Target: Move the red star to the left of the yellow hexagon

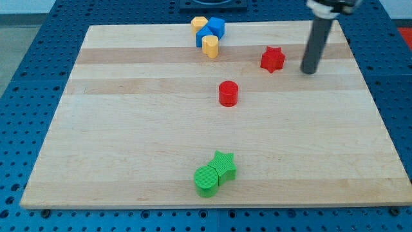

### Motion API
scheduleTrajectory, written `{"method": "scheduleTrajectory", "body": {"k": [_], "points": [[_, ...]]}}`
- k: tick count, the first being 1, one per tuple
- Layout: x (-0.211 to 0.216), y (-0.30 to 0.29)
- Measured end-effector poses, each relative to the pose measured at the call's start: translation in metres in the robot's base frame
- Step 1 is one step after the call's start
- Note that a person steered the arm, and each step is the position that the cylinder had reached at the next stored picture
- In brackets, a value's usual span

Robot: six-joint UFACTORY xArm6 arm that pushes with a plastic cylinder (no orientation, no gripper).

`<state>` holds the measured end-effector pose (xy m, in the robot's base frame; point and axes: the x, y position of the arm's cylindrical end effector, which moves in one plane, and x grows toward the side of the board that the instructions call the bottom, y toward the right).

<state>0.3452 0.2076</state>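
Near the desk's [129,148] top right, my tip [309,71] stands just right of the red star [273,59] — no gripper here. We judge the push leftward, past the yellow hexagon [199,24], comes next.

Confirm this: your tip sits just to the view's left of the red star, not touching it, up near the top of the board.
Wrong side. In the camera view my tip sits just to the view's right of the red star, not touching it, up near the top of the board.
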Motion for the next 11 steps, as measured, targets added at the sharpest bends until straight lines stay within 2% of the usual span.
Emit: {"method": "scheduleTrajectory", "body": {"k": [1, 2, 4, 6, 7, 8, 9, 11], "points": [[-0.039, -0.013], [-0.033, -0.059], [0.011, -0.13], [0.007, -0.225], [-0.013, -0.226], [-0.01, -0.2], [-0.018, -0.242], [-0.078, -0.303]]}}
